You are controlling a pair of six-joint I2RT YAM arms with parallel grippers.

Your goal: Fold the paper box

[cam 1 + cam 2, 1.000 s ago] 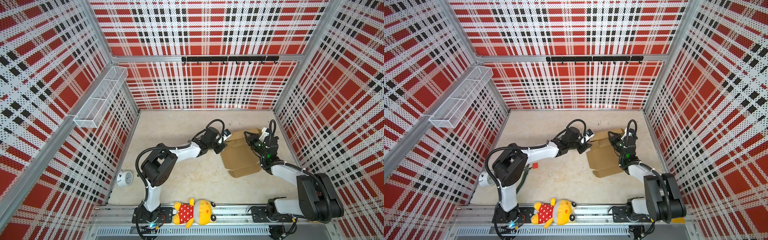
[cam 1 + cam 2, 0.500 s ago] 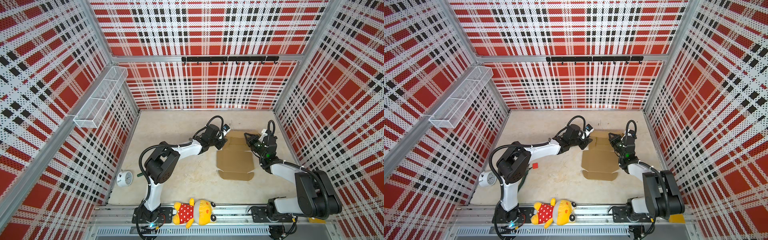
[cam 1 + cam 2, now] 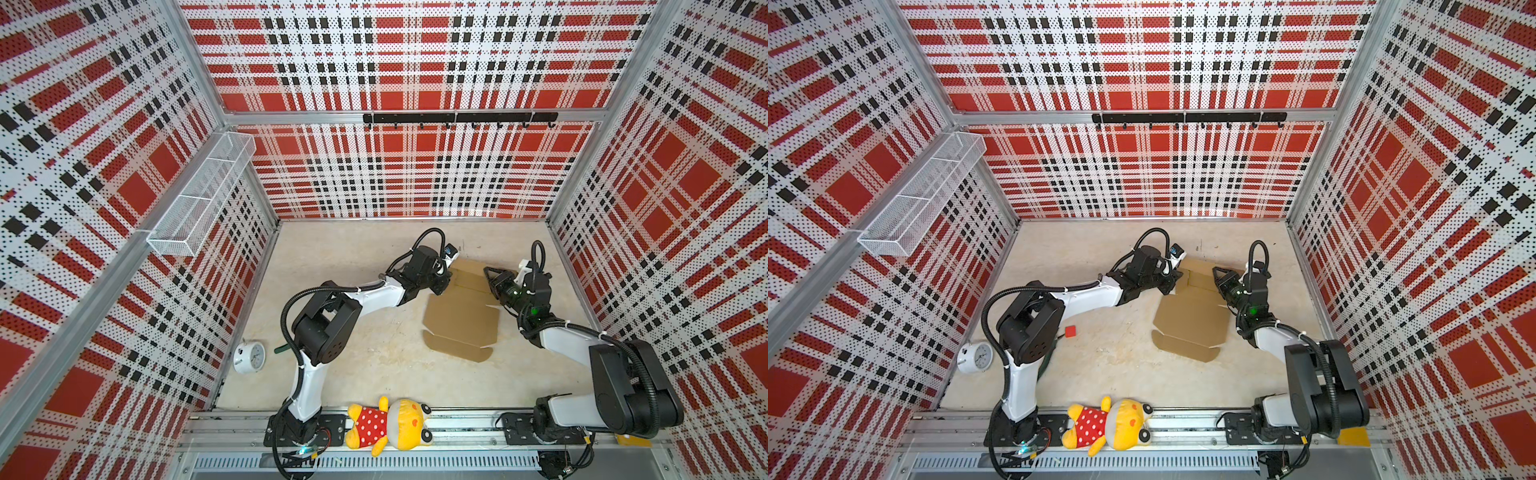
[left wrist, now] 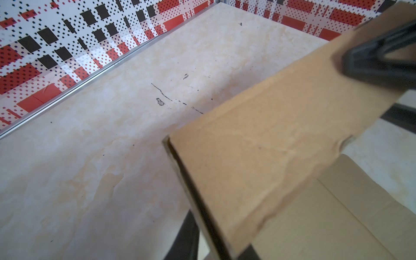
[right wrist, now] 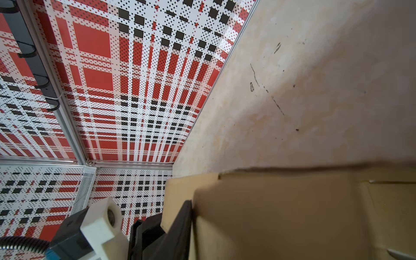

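Note:
The paper box [image 3: 461, 320] [image 3: 1192, 320] is a brown cardboard sheet lying mostly flat on the floor, with a flap raised at its far end. My left gripper [image 3: 444, 286] is at that flap's left end. In the left wrist view the flap [image 4: 281, 146] stands between its open jaws, and a sliver of floor shows beside one finger [image 4: 189, 234]. My right gripper [image 3: 496, 277] is at the flap's right end with its jaws spread. One of its fingers [image 5: 182, 225] lies against the cardboard [image 5: 292, 213], and the other is hidden.
A white alarm clock [image 3: 249, 356] stands by the left wall. A small red cube [image 3: 1071, 331] lies near the left arm's elbow. A yellow plush toy [image 3: 388, 428] lies on the front rail. A wire basket [image 3: 199, 199] and a hook rail [image 3: 457, 118] hang on the walls.
The box was held up and tilted between the grippers; it has since dropped flat onto the floor. The right jaws have spread apart and the left jaws have narrowed around the far flap.

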